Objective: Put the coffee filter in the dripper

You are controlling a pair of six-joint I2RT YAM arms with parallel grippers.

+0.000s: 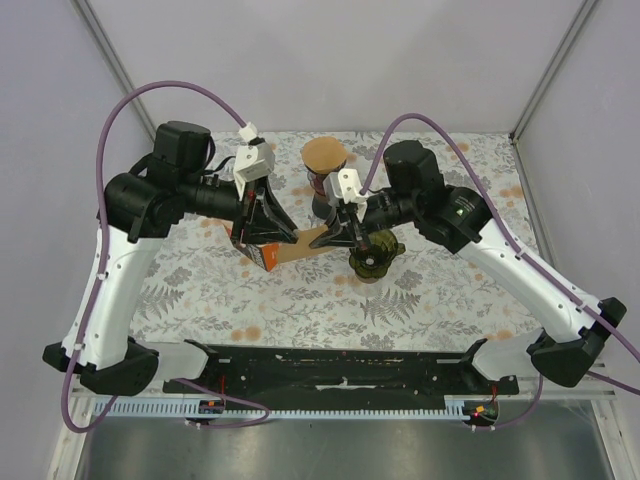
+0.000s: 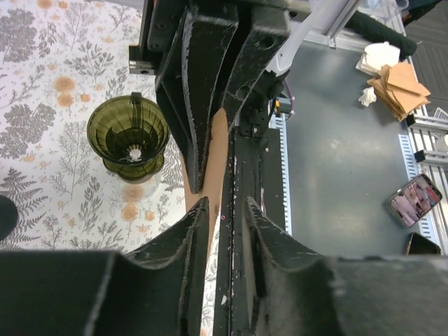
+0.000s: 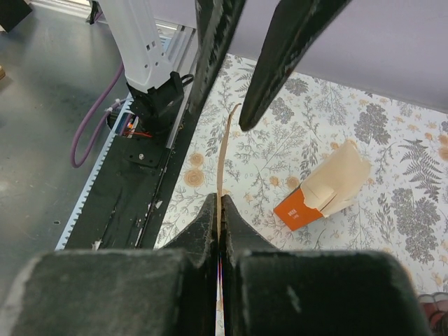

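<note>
**Thin pinch, flat paper: the filter may slip or jam**

The right claw [image 3: 220, 203] is pressed together on one edge of the filter [image 3: 222, 154], which stands on edge between the two arms. The left claw [image 2: 224, 210] is spread, a finger on either side of the paper and not clamping it. The dripper [image 2: 129, 133] sits on the table at about 4 o'clock from the right claw in the overhead view. The paper looks flat and unopened, so lowered this way it would likely wedge across the rim or sag out of the one-sided grip. A careless swing could also knock the dripper over.

Left gripper [image 2: 224, 206] jaws parted, right gripper [image 3: 219, 204] clamped tight, both pointing inward
</note>
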